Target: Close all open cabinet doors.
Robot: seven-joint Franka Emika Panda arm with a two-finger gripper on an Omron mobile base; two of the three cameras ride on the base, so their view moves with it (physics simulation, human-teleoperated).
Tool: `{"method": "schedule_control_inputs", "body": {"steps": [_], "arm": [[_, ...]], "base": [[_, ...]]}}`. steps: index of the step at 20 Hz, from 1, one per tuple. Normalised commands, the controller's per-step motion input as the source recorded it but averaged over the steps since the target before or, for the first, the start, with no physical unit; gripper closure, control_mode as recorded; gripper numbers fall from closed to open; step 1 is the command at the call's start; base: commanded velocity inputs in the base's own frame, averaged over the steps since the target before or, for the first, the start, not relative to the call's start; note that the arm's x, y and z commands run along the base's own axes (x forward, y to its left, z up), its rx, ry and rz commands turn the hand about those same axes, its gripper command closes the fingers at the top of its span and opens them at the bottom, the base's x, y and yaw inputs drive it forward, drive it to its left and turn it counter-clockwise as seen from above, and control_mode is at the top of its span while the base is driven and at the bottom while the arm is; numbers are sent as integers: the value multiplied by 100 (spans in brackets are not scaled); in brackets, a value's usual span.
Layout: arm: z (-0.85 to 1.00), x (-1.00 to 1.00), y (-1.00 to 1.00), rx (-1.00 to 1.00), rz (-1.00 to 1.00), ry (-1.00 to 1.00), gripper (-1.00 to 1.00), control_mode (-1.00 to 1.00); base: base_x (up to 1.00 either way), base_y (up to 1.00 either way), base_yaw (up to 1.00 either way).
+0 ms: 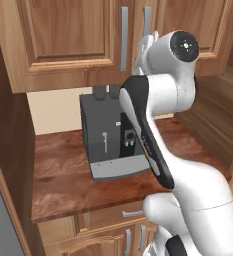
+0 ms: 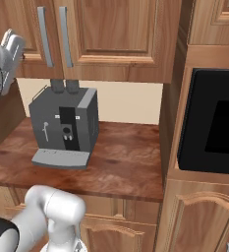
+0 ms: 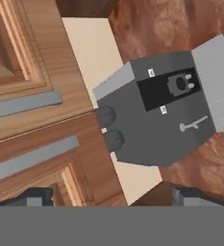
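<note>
Two brown cabinet doors meet above the counter, the left door (image 1: 68, 35) and the right door (image 2: 118, 32). Both look flush with the cabinet front. Their long grey bar handles (image 1: 124, 37) (image 1: 147, 22) stand side by side at the seam. In the hand view the same handles (image 3: 22, 105) (image 3: 34, 158) run across the left side. My gripper (image 3: 113, 196) is open with nothing between its widely spaced fingertips (image 3: 34, 196). It hangs well out in front of the doors' lower edge. The white hand (image 2: 12, 47) is raised just left of the handles.
A dark grey coffee machine (image 2: 64, 125) stands on the reddish wooden counter (image 2: 126, 162) below the doors, well beyond and below my hand. A black built-in oven (image 2: 214, 120) fills the tall unit on the right. Drawer fronts (image 1: 133, 214) lie below the counter edge. A brown side panel (image 1: 8, 150) closes the left.
</note>
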Motion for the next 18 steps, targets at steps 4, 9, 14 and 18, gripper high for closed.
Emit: {"method": "schedule_control_inputs", "body": {"steps": [4,9,14,18], "arm": [[-36,-100,-66,14,14,0,-100,-100],[-48,-93,-61,13,17,-2,-100,-100],[-15,-42,-33,9,11,-1,-100,-100],[0,-26,-16,5,3,3,-100,-100]], "base": [[0,0,0],[0,0,0],[0,0,0],[0,0,0]]}}
